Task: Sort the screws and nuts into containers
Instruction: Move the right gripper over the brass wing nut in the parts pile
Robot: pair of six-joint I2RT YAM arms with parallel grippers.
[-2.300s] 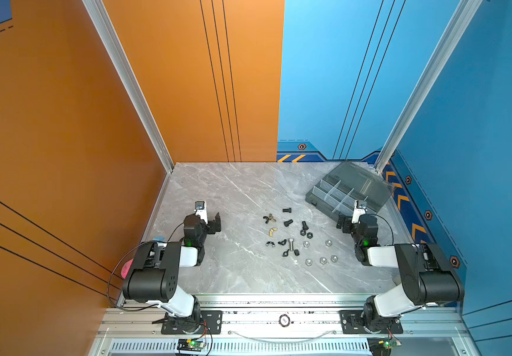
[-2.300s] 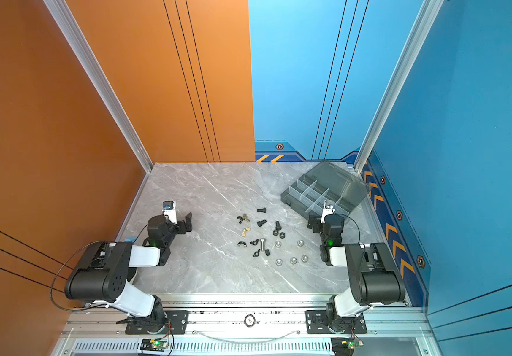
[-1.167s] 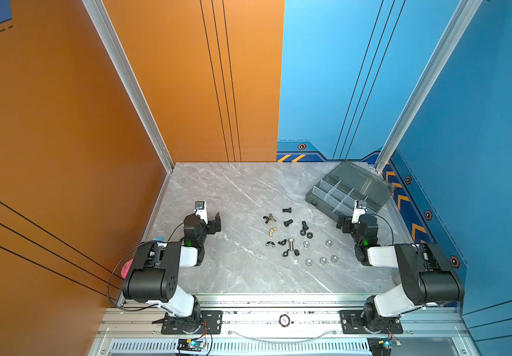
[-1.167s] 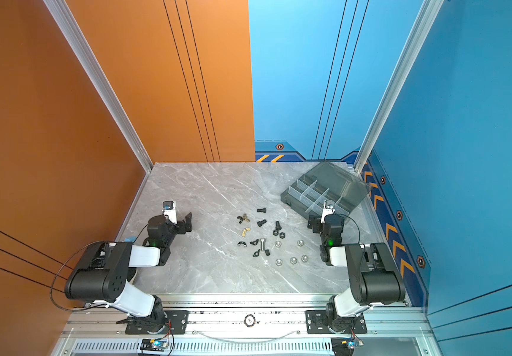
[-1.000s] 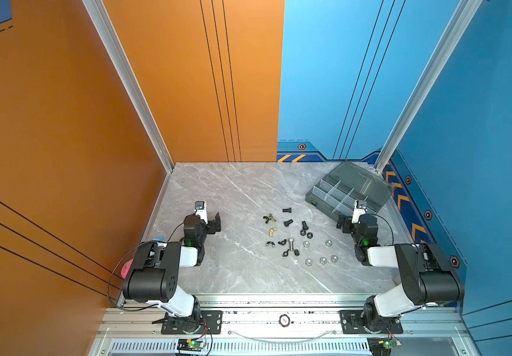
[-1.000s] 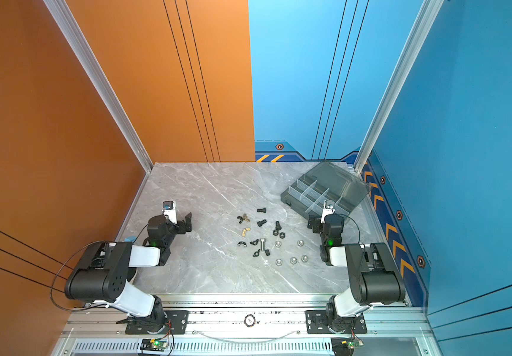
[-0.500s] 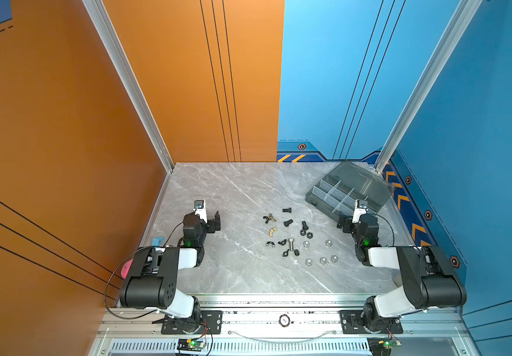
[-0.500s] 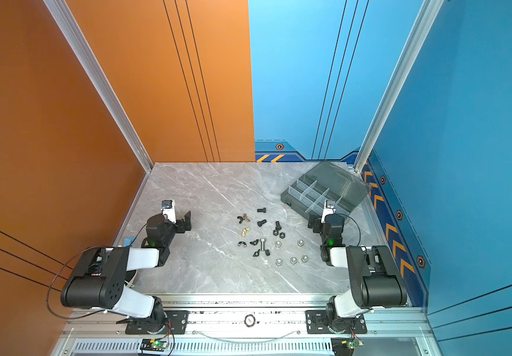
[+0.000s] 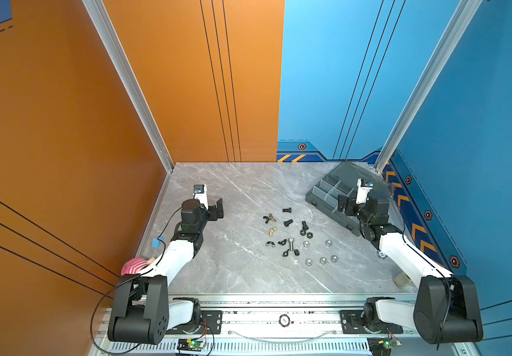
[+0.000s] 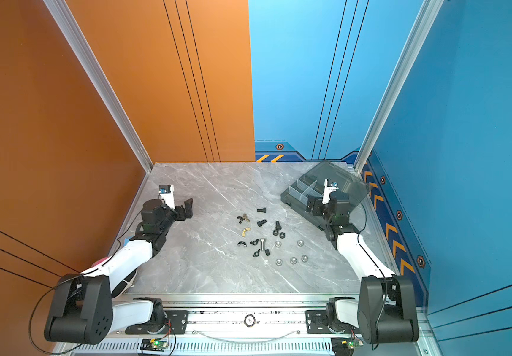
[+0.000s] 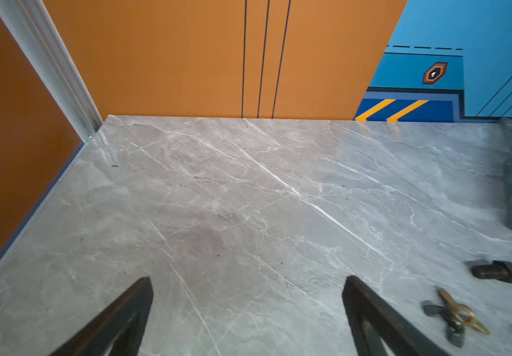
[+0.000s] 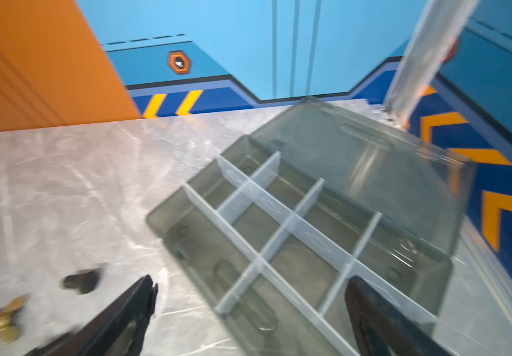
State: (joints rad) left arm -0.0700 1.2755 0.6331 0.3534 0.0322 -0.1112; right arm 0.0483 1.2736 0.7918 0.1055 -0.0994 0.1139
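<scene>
Right black claw (image 12: 251,282), spread and empty, hangs by the smoky-grey translucent plastic organiser box (image 12: 163,223). Small shiny silver hex nuts (image 9: 322,260) may skid away if pinched off-centre.

Robot lab cell, painted wall panels (image 9: 186,92)

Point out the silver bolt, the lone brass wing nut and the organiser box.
silver bolt (image 9: 291,244): in a top view, middle of its shaft.
lone brass wing nut (image 9: 273,230): in a top view, its centre.
organiser box (image 12: 297,263): right wrist view, bare floor of one compartment.
</scene>
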